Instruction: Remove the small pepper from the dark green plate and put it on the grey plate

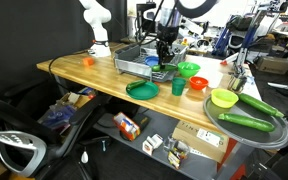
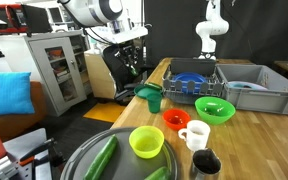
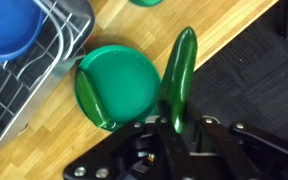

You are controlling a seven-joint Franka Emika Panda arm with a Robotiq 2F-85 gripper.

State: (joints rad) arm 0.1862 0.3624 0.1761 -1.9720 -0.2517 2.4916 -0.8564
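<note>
In the wrist view my gripper (image 3: pixel 174 128) is shut on the small pepper (image 3: pixel 180 70), a glossy dark green pepper that sticks out from between the fingers. It hangs in the air over the table's edge, just beside the dark green plate (image 3: pixel 114 85), which lies on the wood below with a green vegetable on it. In both exterior views the gripper (image 1: pixel 164 52) (image 2: pixel 134 68) is raised near that plate (image 1: pixel 142 89). The grey plate (image 1: pixel 274 135) (image 2: pixel 89 150) sits at the table's other end and holds two long green vegetables (image 1: pixel 246 121). The pepper is too small to make out in the exterior views.
A grey wire rack (image 3: pixel 24 75) with a blue bowl (image 3: pixel 9 25) stands next to the dark green plate. A green cup (image 1: pixel 178 87), a bright green bowl (image 1: pixel 188 69), an orange bowl (image 1: pixel 223 98) and a white mug (image 2: pixel 195 135) lie between the plates, and a yellow-green bowl sits on the grey plate.
</note>
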